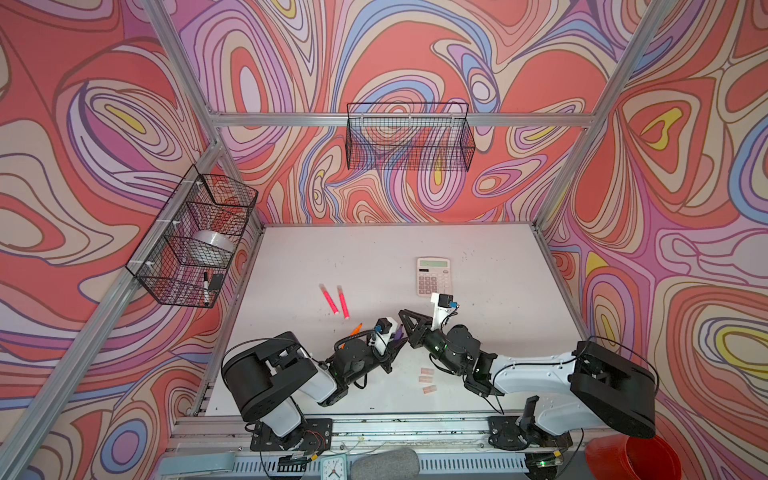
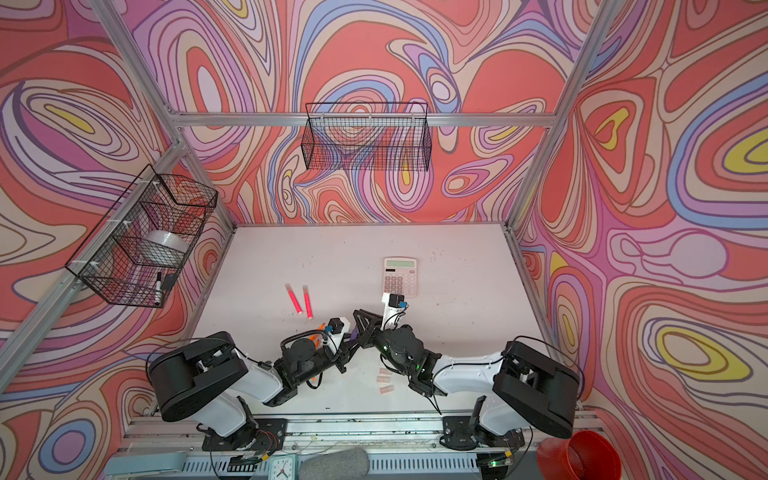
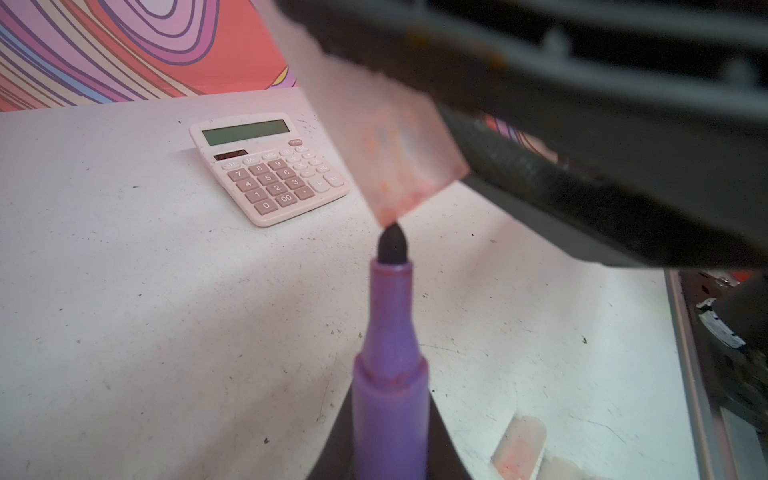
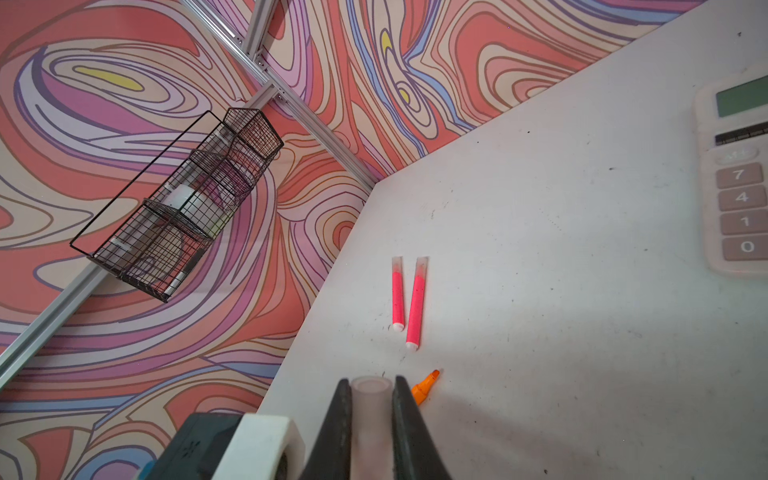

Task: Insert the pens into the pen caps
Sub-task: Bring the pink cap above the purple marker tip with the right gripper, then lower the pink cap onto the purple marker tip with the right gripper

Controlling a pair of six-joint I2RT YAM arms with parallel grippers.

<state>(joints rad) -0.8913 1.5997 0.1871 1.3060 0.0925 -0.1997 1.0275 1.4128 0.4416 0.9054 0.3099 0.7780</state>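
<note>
Top views both show, far left on the wall, a wire basket (image 1: pixel 226 195) holding a roll of tape (image 1: pixel 212 245) and a black-and-white marker (image 1: pixel 205 286). On the white table (image 1: pixel 374 257), two pink pens (image 1: pixel 329 300) lie side by side, nearly parallel and just apart. Each already wears a pale cap on its far end, as the right wrist view shows clearly. Nearer the arms, the tip of an orange pen (image 1: pixel 357 329) pokes out from behind the left arm, with the rest of it hidden.

Next comes the left hand (image 3: pixel 390 415), clamped on the barrel of the purple pen (image 3: pixel 390 365). It holds the pen above the table, dark nib pointing towards the right hand. In the left wrist view the nib touches the lowest edge of the held cap (image 3: pixel 386 133) at its mouth and stands wholly outside it. The cap is tilted off the pen's line. The right hand (image 4: pixel 371 384) is closed on this translucent cap, one finger on each side, its open end facing out past the fingertips.

In front of the right hand, three loose caps (image 1: pixel 424 379) lie close together on the table in a short column. Behind the hands a pink calculator (image 1: pixel 434 276) lies flat. At far right, off the table, is a red cup (image 1: pixel 636 457).
</note>
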